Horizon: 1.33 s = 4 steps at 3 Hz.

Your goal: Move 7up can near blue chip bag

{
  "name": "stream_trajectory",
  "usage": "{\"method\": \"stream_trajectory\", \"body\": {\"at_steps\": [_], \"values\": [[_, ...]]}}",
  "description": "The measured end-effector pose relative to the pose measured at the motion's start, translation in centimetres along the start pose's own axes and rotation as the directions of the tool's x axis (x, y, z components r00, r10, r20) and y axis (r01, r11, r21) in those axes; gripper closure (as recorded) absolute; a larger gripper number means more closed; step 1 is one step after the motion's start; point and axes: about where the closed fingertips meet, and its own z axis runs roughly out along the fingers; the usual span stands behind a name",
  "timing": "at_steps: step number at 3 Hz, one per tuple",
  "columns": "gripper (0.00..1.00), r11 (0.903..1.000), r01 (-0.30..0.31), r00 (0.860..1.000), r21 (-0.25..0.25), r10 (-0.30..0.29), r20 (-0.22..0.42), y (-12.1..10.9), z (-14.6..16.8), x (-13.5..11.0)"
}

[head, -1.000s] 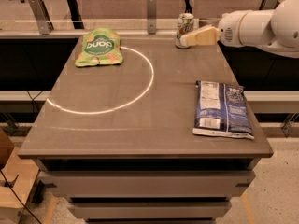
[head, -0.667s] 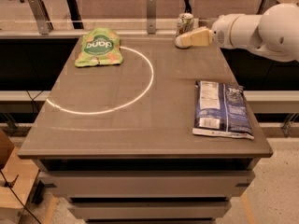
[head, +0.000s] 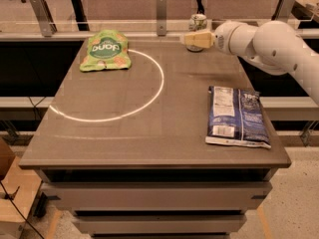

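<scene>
The 7up can [head: 197, 20], small and silvery with green markings, stands upright at the table's far edge, right of centre. My gripper [head: 196, 39] reaches in from the right on a white arm and sits directly in front of the can, hiding the can's lower part. The blue chip bag [head: 237, 114], dark blue with a white nutrition panel, lies flat near the table's right front, well away from the can and the gripper.
A green rounded snack bag [head: 104, 50] lies at the far left of the table [head: 124, 138]. A bright white ring [head: 162, 78] is drawn across the table's middle. A rail with upright posts [head: 160, 6] runs behind the far edge.
The arm has moved a little to the left, bringing the gripper closer over the front of the can. The can and both bags have not moved.
</scene>
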Motion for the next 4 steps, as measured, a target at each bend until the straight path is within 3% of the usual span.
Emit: {"method": "stream_trajectory", "body": {"at_steps": [2, 4], "values": [[0.0, 0.9979, -0.064, 0.998, 0.011, 0.063, 0.026, -1.9, 4.1, 1.2], [0.0, 0.997, -0.077, 0.997, 0.01, 0.077, 0.011, -3.1, 6.6, 2.2]]}}
